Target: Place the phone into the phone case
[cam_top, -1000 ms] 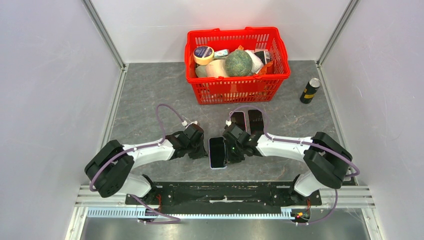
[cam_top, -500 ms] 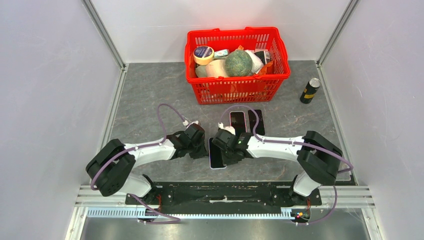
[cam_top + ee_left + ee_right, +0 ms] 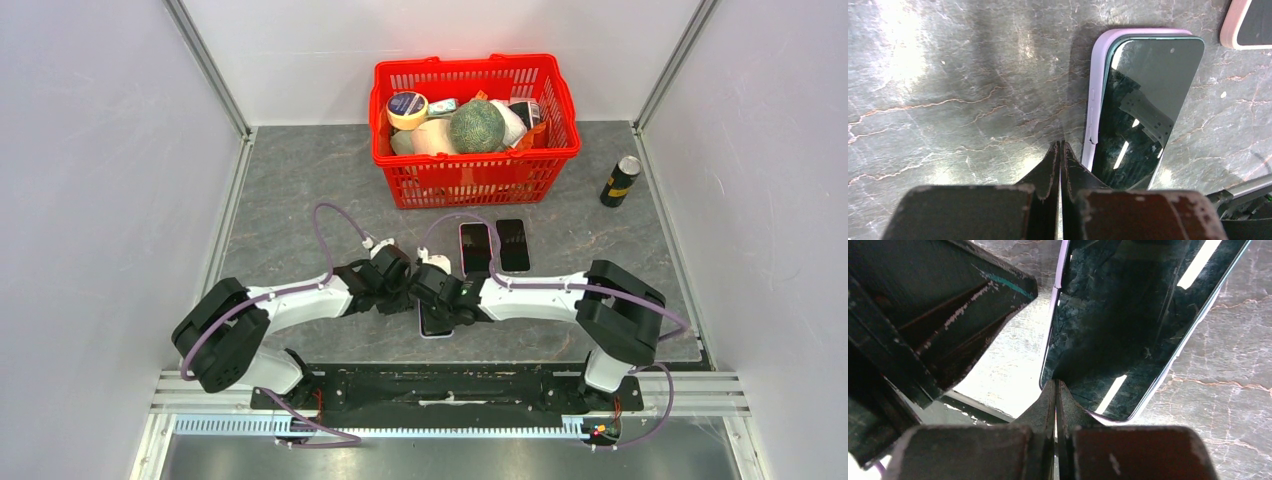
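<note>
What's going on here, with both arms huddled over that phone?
Both arms are working on one phone lying screen-up in a lilac case near the table's front. The left gripper, shut, has its tips beside the case's long edge. The right gripper, also shut, meets the phone's rim. Along that edge the case looks not fully seated. Two more phones lie farther back.

No text, brand or number could be read: the phone [image 3: 1143, 110] screen just right of the fingers [image 3: 1048, 170] of the left gripper [image 3: 1058, 146] showed only reflections, and the blue label on the tape roll [image 3: 407, 108] in the red basket [image 3: 470, 182], far beyond them, was too small.
</note>
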Robot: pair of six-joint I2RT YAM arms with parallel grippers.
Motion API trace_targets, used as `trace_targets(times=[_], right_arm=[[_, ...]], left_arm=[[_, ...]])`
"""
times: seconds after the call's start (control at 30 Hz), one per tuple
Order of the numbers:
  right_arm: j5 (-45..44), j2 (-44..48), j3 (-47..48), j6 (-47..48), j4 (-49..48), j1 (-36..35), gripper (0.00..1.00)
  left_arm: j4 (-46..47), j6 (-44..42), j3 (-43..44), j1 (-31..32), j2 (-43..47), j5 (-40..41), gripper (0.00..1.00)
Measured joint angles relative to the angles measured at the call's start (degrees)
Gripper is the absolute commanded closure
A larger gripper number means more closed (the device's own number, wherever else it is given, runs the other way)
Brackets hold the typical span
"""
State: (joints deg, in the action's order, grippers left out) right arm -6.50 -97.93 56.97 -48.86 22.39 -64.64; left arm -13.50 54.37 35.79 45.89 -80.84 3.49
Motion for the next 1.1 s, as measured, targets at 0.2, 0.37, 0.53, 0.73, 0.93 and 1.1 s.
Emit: trace_targets(times=[0.2,0.37,0.53,0.73,0.93,1.1], right_arm=[[-1.99,3.74,-2.34,0.94,2.45,0.17,0.75],[-4.15,11.17,-4.52,2.12,6.43,1.09,0.57],[-3.67,15.78,-8.33,2.4,3.87,2.58,0.42],[-0.87,14.95,-13.46,2.34,-0.39,3.67,0.36],[0.74,11.91,-13.49,2.23,-5.57,3.69,0.36],[2.73,10.05,-13.0,1.46,-8.85,3.56,0.35]], left_arm=[[-2.01,0.04,2.12,0.0,-0.5,2.43,0.96],[-3.17,0.02,5.53,0.0,-3.45,4.48,0.96],[-3.98,0.04,7.85,0.0,-6.88,5.44,0.96],[-4.96,-0.02,10.32,0.0,-9.09,5.64,0.96],[-6.78,-0.68,13.46,-0.02,-11.67,5.29,0.97],[-7.45,-2.38,16.17,-0.09,-14.05,4.79,0.96]])
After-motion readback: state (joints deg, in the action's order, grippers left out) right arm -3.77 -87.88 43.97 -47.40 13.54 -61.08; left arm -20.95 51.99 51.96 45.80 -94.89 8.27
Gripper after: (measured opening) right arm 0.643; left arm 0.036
